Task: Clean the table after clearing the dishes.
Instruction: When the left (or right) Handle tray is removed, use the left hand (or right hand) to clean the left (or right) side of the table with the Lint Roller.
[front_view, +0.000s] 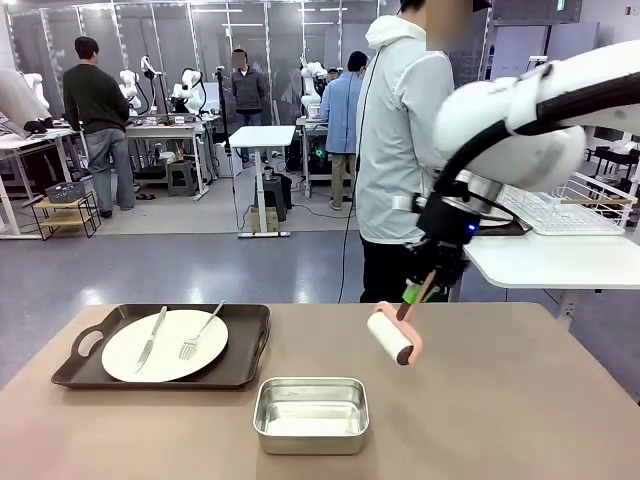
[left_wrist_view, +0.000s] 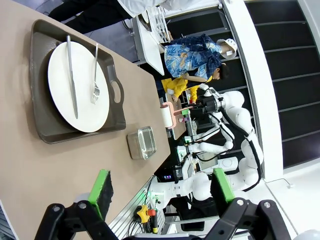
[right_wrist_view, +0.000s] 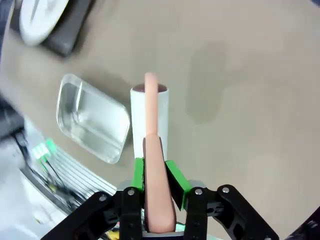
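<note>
At the left of the brown table (front_view: 500, 400) stands a dark tray (front_view: 250, 345) holding a white plate (front_view: 172, 335) with a knife and fork laid on it. My right gripper (front_view: 422, 288) is shut on the pink handle of a white roller (front_view: 390, 337), which hangs low over the table's middle right. In the right wrist view the green pads of the right gripper (right_wrist_view: 154, 172) clamp that handle, with the roller (right_wrist_view: 150, 120) below. My left gripper (left_wrist_view: 162, 186) is open and holds nothing, high above the table, pointing almost level across it, with the plate (left_wrist_view: 84, 85) and tray (left_wrist_view: 45, 125) in its camera's view.
A small steel pan (front_view: 311, 414) sits near the table's front edge, just left of the roller; it lies beside the roller as the pan (right_wrist_view: 92, 117). A person in a pale jacket (front_view: 400, 140) stands at the far side. A white side table (front_view: 560, 260) carries a wire rack.
</note>
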